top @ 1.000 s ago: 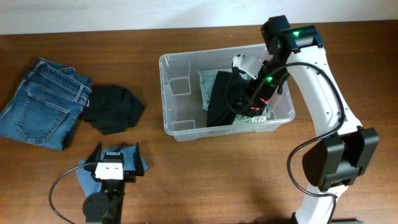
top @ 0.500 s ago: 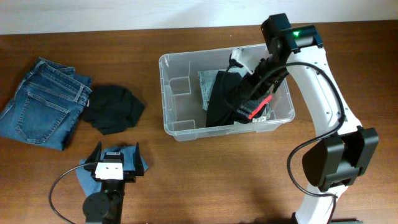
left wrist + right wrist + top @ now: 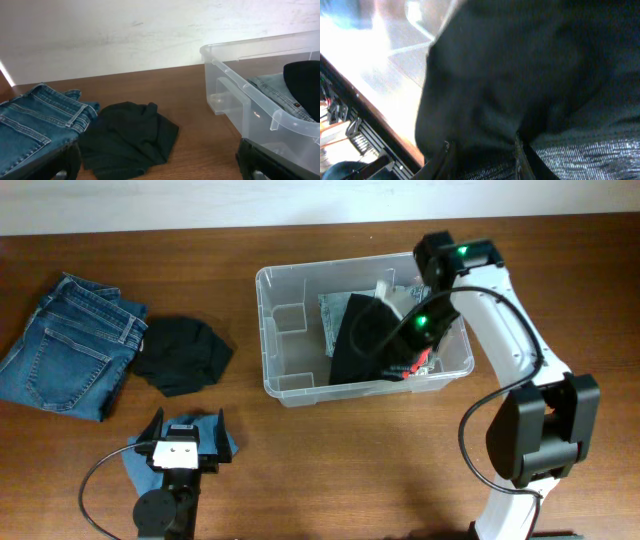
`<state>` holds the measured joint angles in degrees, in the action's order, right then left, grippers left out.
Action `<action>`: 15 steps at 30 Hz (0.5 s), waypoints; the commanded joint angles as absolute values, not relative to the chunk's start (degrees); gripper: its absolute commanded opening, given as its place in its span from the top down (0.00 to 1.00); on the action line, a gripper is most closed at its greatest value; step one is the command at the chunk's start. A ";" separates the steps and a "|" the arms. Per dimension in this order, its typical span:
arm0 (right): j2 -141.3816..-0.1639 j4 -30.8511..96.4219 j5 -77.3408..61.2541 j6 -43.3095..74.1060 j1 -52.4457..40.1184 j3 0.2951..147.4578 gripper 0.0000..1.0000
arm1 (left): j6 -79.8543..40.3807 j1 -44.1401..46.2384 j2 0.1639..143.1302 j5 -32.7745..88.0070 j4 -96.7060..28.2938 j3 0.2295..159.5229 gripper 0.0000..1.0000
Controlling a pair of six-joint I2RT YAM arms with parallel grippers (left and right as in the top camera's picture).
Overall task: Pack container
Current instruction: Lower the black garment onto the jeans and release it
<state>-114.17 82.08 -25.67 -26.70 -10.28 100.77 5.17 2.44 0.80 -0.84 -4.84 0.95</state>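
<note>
The clear container [image 3: 300,385] stands at the table's middle right; its near wall shows in the left wrist view [image 3: 250,95]. Inside it a black garment [image 3: 355,340] lies over a grey patterned cloth [image 3: 333,308]. My right gripper [image 3: 395,345] reaches down into the container, part shut over the black garment [image 3: 520,75]. My left gripper [image 3: 188,420] rests open near the front left of the table, its fingers wide apart [image 3: 160,167] and holding nothing.
Folded blue jeans [image 3: 70,345] [image 3: 30,120] lie at the far left, and a second black garment [image 3: 180,355] [image 3: 127,137] is crumpled beside them. A small blue cloth [image 3: 228,442] lies under the left gripper. Grey patterned fabric [image 3: 590,155] shows under the right jaws.
My right gripper has gone lower into the container and its jaws have partly closed over the black garment. The left arm has not moved.
</note>
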 commanded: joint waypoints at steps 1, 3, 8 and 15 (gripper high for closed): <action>-113.86 80.36 -24.01 -26.17 -10.87 94.89 0.69 | 6.11 2.07 0.36 -1.23 -4.73 0.54 0.00; -113.86 77.38 -21.15 -24.71 -10.87 92.16 0.68 | 6.13 2.07 0.36 -1.23 -4.73 0.54 0.00; -113.86 65.32 -12.84 -18.48 -10.87 84.58 0.68 | 6.13 2.07 0.36 -1.23 -4.73 0.51 0.00; -113.82 58.46 -12.58 -16.29 -10.87 83.31 0.68 | 6.11 2.07 0.36 -1.23 -4.73 0.54 0.00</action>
